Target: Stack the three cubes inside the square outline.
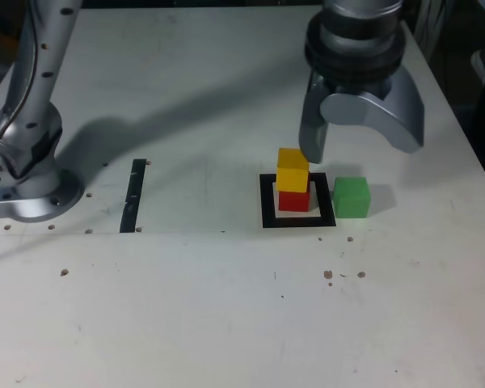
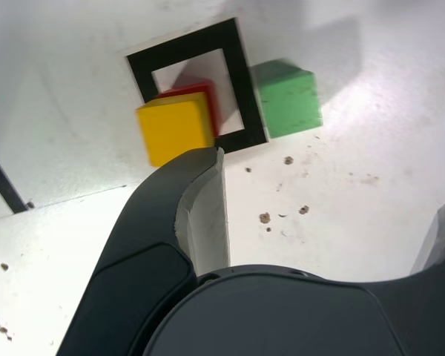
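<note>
- Sitting inside the square outline on the white bench, the red cube carries the yellow cube; the green cube rests just outside the outline, on the exterior view's right.
- Only the exterior view shows the arm's base.
- The wrist view shows the yellow cube offset from the red one.
- The gripper hangs above, spread wide, empty.

1. We list a white table, its surface flecked with small brown specks.
2. On it we list: square outline, red cube inside, green cube just beside it, black strip, arm base.
</note>
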`<action>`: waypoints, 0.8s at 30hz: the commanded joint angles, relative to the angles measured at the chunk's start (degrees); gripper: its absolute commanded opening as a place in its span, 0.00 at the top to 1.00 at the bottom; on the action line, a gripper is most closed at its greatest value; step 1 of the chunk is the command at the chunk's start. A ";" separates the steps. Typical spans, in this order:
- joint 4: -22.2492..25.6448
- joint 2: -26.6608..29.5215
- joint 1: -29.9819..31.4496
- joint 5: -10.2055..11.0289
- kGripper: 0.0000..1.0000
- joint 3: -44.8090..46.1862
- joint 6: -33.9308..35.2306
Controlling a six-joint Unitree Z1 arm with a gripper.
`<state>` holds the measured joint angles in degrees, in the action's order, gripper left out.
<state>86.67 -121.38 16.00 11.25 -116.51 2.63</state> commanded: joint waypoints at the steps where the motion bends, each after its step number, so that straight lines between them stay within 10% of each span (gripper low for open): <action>1: -0.21 -0.94 -0.01 0.40 0.01 -0.56 -0.76; 24: -1.49 -8.05 -1.51 0.14 0.01 -1.99 -5.32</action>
<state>85.37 -128.57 14.84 11.46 -118.65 -2.31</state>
